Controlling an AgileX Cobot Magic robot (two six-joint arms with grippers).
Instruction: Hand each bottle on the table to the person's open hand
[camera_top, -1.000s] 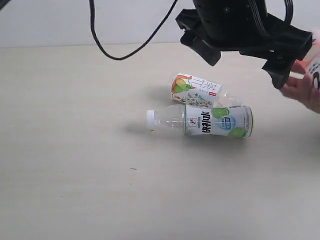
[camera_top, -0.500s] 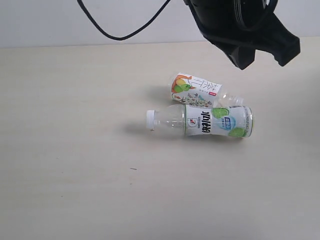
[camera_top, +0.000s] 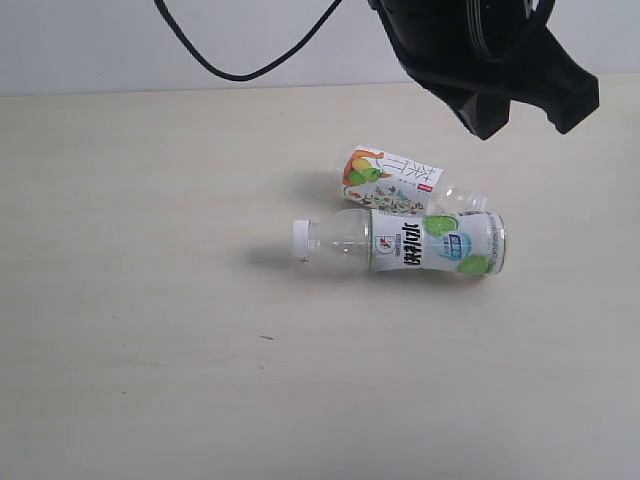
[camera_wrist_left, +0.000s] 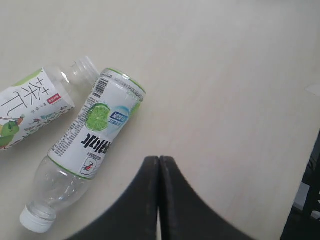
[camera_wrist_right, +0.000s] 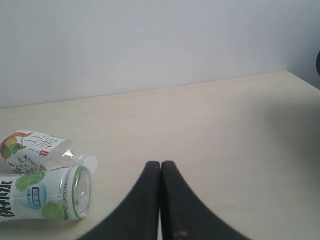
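Two small clear plastic bottles lie on their sides on the wide pale beige wood surface (camera_top: 150, 300) in the outside camera. One is the lime bottle (camera_top: 430, 243), with a white label, green lime pictures and a white cap that points to the left of that view. The other is the fruit bottle (camera_top: 392, 180), with a white label and orange and green fruit on it. It lies tilted just behind the lime bottle, and the two seem to touch near the fruit bottle's neck. A big black robot arm (camera_top: 480, 50) hangs at the top right, well above the bottles. I cannot tell which arm it is. A thin black cable (camera_top: 240, 72) loops down in front of the white wall (camera_top: 100, 40)

From the left wrist camera, the left end effector (camera_wrist_left: 159, 159) has its two black fingers pressed flat together with nothing between them. It hangs above the surface, and the lime bottle (camera_wrist_left: 100, 130) lies near it. The fruit bottle (camera_wrist_left: 30, 105) is on the far side of the lime bottle, its open neck right by the lime bottle's flat bottom end

From the right wrist camera, the right end effector (camera_wrist_right: 160, 164) is closed tight too and holds nothing. Both bottles lie off to one side, apart from it, with the lime bottle (camera_wrist_right: 45, 197) showing its round bottom end and the fruit bottle (camera_wrist_right: 35, 150) just beyond it
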